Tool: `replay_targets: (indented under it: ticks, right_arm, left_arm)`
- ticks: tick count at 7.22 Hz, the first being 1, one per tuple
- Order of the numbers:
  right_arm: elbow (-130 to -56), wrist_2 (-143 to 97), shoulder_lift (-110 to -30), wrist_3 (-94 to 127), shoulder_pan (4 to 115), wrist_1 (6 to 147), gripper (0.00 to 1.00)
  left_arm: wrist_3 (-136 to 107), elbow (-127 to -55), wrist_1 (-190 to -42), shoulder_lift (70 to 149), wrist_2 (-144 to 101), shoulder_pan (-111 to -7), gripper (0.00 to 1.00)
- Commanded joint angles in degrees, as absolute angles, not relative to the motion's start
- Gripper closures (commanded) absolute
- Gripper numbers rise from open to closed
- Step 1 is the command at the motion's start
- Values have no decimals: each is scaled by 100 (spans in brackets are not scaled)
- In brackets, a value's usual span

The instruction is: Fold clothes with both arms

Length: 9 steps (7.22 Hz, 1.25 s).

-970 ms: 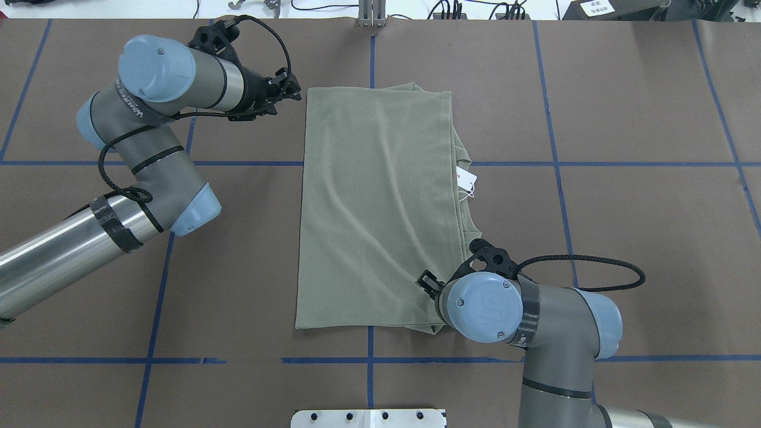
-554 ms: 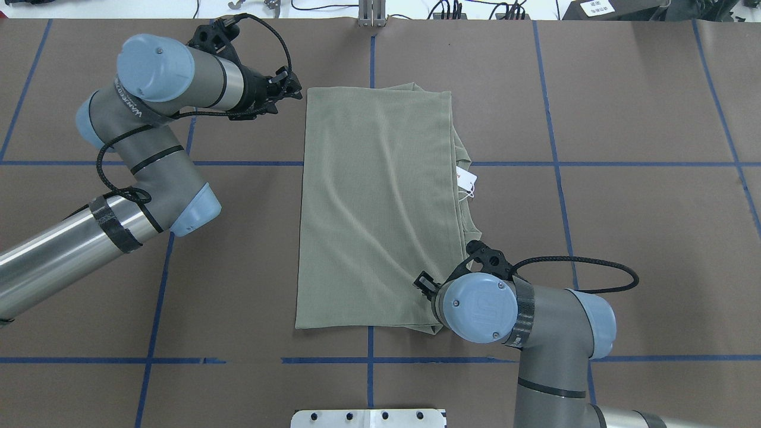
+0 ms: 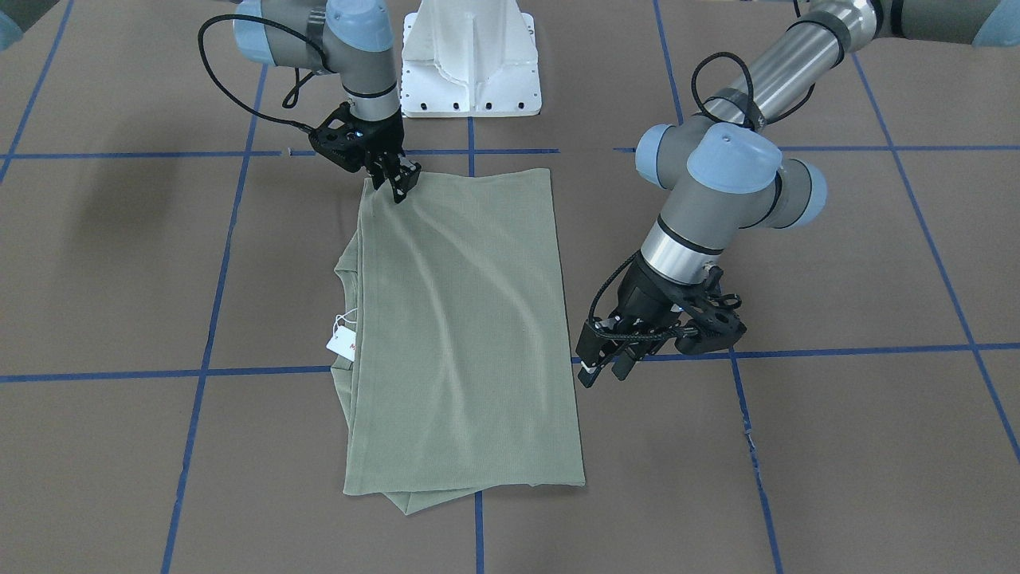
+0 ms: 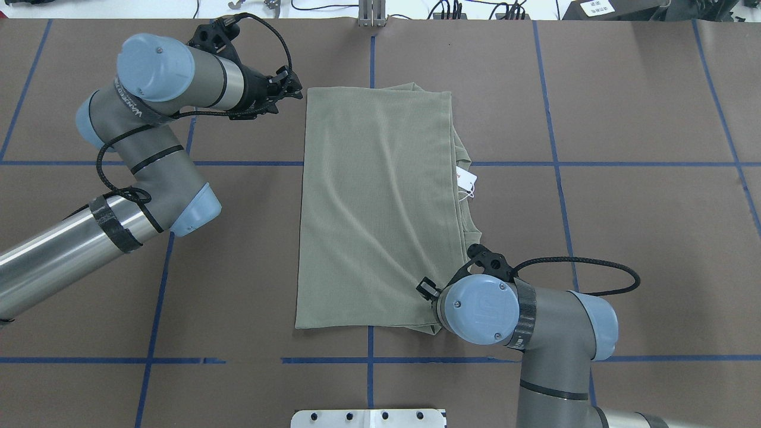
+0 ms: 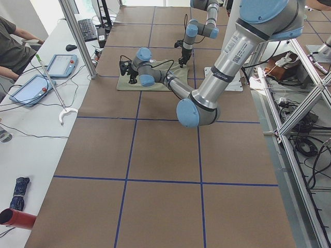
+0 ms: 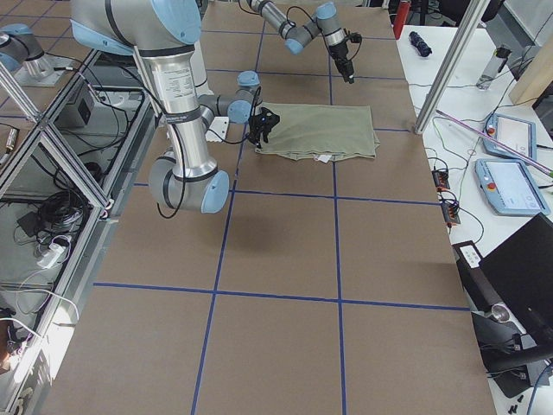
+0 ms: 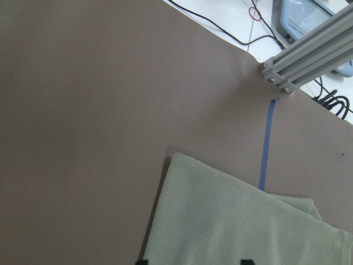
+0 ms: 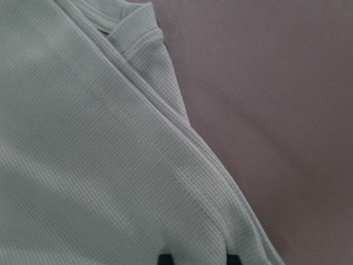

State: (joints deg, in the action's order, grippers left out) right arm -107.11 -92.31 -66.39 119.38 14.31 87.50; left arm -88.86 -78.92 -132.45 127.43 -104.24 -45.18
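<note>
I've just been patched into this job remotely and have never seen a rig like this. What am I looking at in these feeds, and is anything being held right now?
The machine is a robot with a left arm and a right arm, each ending in a black two-finger gripper, at a brown table. One feed looks down from behind the robot. One faces it from across the table, so the sides are mirrored there. Two look along the table from its ends, and a small camera rides on each wrist. On the table lies a green shirt, folded into a long rectangle, with its white hang tag poking out at one side. The left gripper is open, beside the shirt's far corner, holding nothing. The right gripper has its tips at the corner nearest the robot; I cannot tell whether it grips.
</note>
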Motion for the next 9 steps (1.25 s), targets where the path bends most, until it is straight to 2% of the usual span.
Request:
replay_targets:
  ticks: [1, 3, 4, 6, 7, 9]
  right_arm:
    - [-10731, -9308, -6601, 11927, 1476, 8754, 100]
    - [-10888, -9308, -6644, 11927, 1547, 8754, 100]
    - [-11020, -9308, -6679, 11927, 1564, 8754, 100]
    - [-11310, -9308, -6881, 12040, 1564, 8745, 100]
    - [-11338, -9316, -6908, 12085, 1556, 8745, 100]
    - [-11382, -9352, -6917, 12348, 1477, 8736, 100]
  left_arm:
    - [-8886, -7893, -13245, 12744, -10424, -4518, 36]
    - [-8903, -7945, -13245, 12727, -10424, -4518, 36]
    - [-9103, -8276, -13245, 12413, -10441, -4483, 36]
    - [-10086, -9424, -12975, 11720, -10389, -4177, 37]
    - [-10560, -10170, -12111, 11585, -10249, -3818, 37]
    - [-11998, -10992, -11514, 11156, -9033, -2320, 38]
